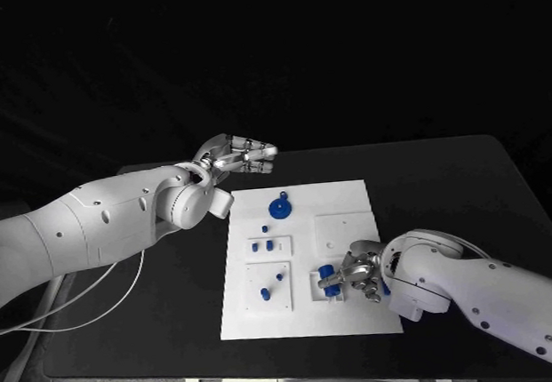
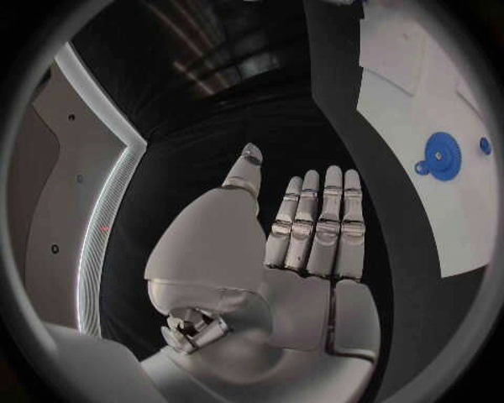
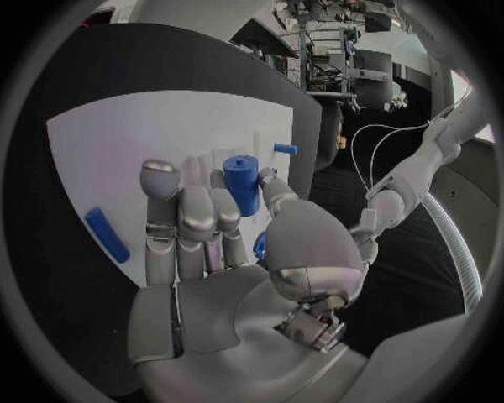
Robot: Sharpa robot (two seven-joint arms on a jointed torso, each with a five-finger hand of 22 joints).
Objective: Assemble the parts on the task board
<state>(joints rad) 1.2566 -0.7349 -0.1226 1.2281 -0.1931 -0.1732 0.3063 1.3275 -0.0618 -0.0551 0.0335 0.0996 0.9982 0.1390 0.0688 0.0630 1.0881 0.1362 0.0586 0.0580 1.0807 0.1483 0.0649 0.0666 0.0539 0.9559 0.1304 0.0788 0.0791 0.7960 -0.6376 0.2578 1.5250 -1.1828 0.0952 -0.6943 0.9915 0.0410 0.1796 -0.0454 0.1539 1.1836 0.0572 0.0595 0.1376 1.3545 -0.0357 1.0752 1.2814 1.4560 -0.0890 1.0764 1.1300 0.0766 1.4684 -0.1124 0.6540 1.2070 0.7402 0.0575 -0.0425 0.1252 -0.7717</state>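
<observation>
Your right hand [image 1: 356, 276] sits nearest, over the near right part of the task board [image 1: 341, 204]. Its fingers [image 3: 181, 210] stand close together and the thumb is set against a blue cylinder [image 3: 240, 184] at the fingertips. That cylinder is pinched between the fingers and thumb. In the head view the blue cylinder is right at those fingers, over the small raised tray [image 1: 318, 292] there.

Beside the fingers in the right wrist view a blue peg [image 3: 107, 234] lies flat on the board, well apart from the cylinder. A smaller blue piece [image 3: 285, 149] lies beyond the thumb, near the board's edge.

Across from the right hand, two more white trays hold parts: the larger one [image 1: 269, 287] has a slanted blue peg and a small blue piece, the smaller one [image 1: 270, 245] has small blue pieces. A blue gear [image 1: 280, 208] lies flat further up the board.

Your left hand [image 1: 238, 156] hovers over the dark worktop [image 1: 443, 187] beyond the board's far corner, fingers [image 2: 315, 222] straight and side by side, holding nothing. The gear [image 2: 442, 155] lies off to the side of them.
</observation>
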